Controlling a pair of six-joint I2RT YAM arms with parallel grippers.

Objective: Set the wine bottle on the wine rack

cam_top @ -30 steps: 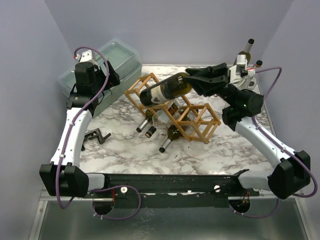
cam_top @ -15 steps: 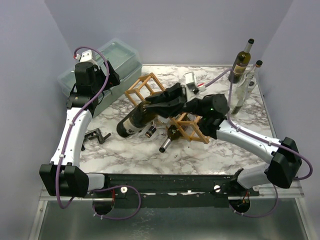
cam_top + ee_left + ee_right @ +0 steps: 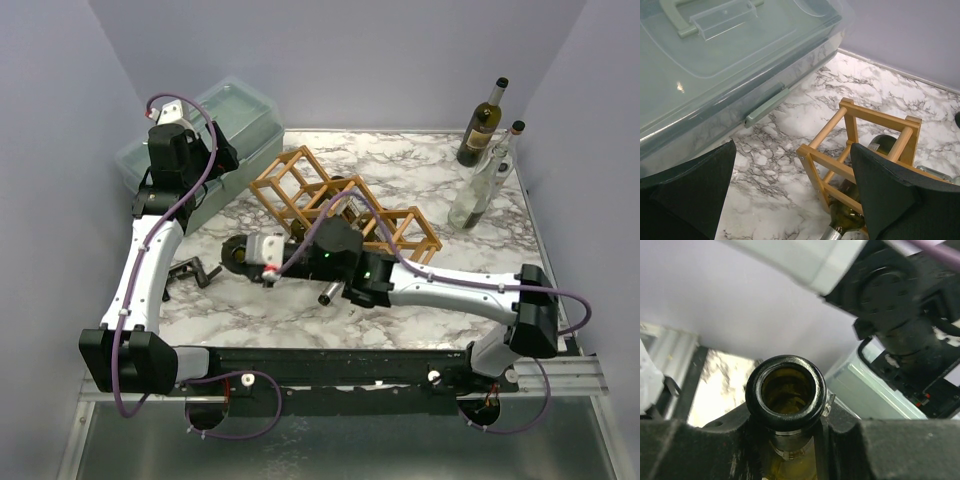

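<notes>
Now the right end effector [image 3: 245, 252] is moving well above the table at the front-left of the wine rack [image 3: 277, 168], w/ the arm stretched across the rack's front. A sec ago it held the wine bottle [image 3: 788, 421] high over the rack's back-right part; half a sec ago it was swinging down across the middle. So the carry is still going. The bottle is still in the grip, not in a cell yet.

Right wrist cam: end effector clenched on the bottle's neck just under the lip, mouth facing the cam. From above, the bottle is mostly hidden by the wrist. Whether it touches the surface [image 3: 400, 165], can't tell.

Left end effector [image 3: 794, 165] is released, fingers wide, nothing btwn them. It hangs near the rack's left end, same place as a sec ago.

Containers:
- **Rack:** already holds bottles. A silver-capped neck [image 3: 328, 294] pokes out at the front, and a green bottle [image 3: 847, 217] lies in a lower cell. The left-end upper cell looks free.
- **Plastic box [image 3: 230, 110]:** back-left, lid on, contents can't tell.
- **Loose bottles:** a dark bottle [image 3: 482, 122] and a clear bottle [image 3: 478, 185] stand back-right, not in anything.
</notes>
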